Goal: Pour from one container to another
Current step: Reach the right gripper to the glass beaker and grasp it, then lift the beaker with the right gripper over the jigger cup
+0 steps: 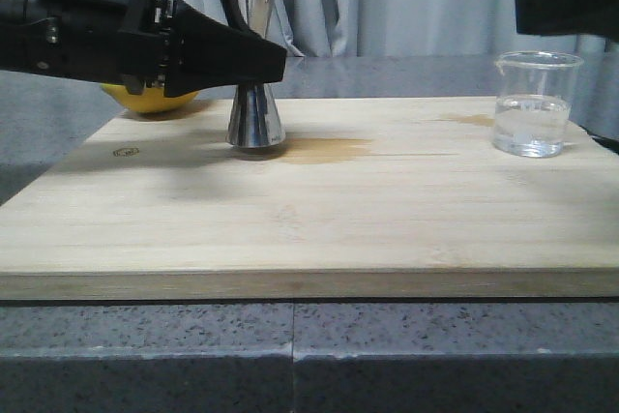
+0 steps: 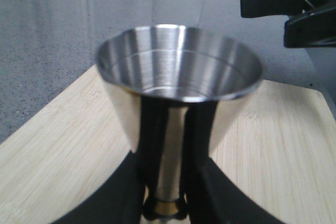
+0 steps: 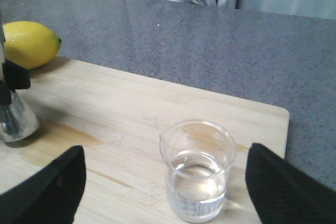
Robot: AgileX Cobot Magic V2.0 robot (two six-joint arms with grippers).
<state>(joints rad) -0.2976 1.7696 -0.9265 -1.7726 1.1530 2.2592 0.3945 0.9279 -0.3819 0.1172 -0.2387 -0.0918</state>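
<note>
1. Left claw (image 1: 259, 57) sits at the jigger's (image 1: 255, 94) narrow waist; in the left wrist view its fingers (image 2: 202, 129) run up either side of the stem by the gold band, seemingly pinching it, though actual contact is hard to confirm.
2. Right claw (image 3: 163, 182) is spread wide, one finger on each side of the beaker (image 3: 198, 169) and well apart from the glass.
3. Jigger stands upright on the board (image 1: 309, 229), its upper cup looking empty, beside a brownish stain.
4. Beaker stands near the board's right far corner, roughly half full of clear liquid, spout towards the jigger.
5. Lemon (image 3: 29, 43) lies behind the jigger, on the board at its far left corner.
6. Step in hand, as I judge it: grasp the beaker. Centre the fingers on the glass, close gently below the rim, lift level.
7. Keep the jigger steadied; tip slowly, spout over its cup.
</note>
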